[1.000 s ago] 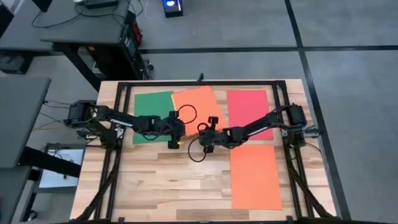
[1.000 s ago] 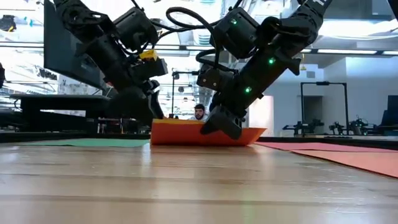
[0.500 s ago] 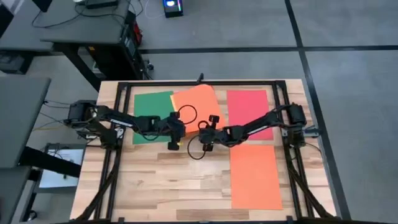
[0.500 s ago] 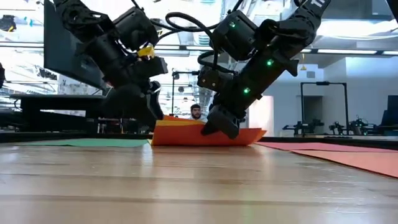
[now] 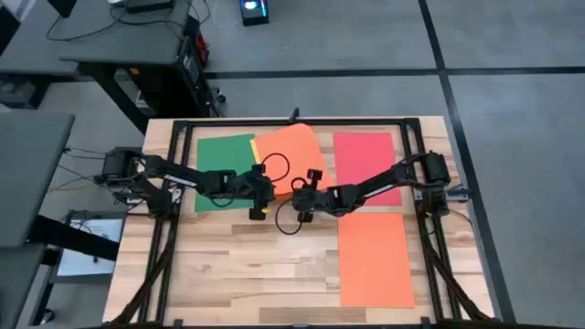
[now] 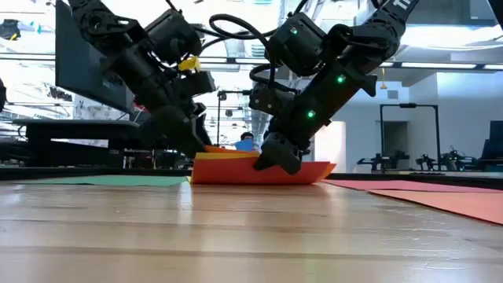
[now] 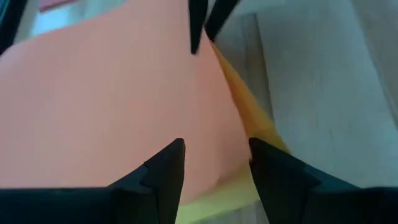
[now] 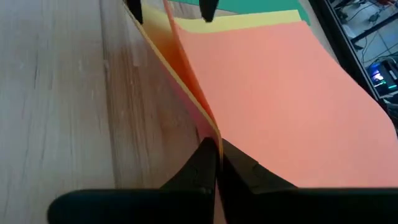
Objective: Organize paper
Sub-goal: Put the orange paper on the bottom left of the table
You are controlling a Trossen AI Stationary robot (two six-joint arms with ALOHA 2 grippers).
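On the wooden surface (image 5: 228, 265), the right end effector (image 8: 214, 163) is pinching the thin, floppy orange paper (image 8: 280, 93) by its edge; the left end effector (image 7: 214, 163) is waiting open over the same paper.

Worktop (image 5: 228, 265): pale wood planks, smooth, faint satin sheen. Paper sheets, orange (image 5: 375, 260), green (image 5: 219, 160), pink-red (image 5: 361, 151): thin, matt, uncoated. Arm frame (image 5: 302, 122): black metal. Floor (image 5: 512, 137): grey, matt.

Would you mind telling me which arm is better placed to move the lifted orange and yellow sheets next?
The right. Its gripper is already shut on the raised edge of the orange sheet and the yellow sheet beneath it. The left gripper is open over the same pair, gripping nothing.
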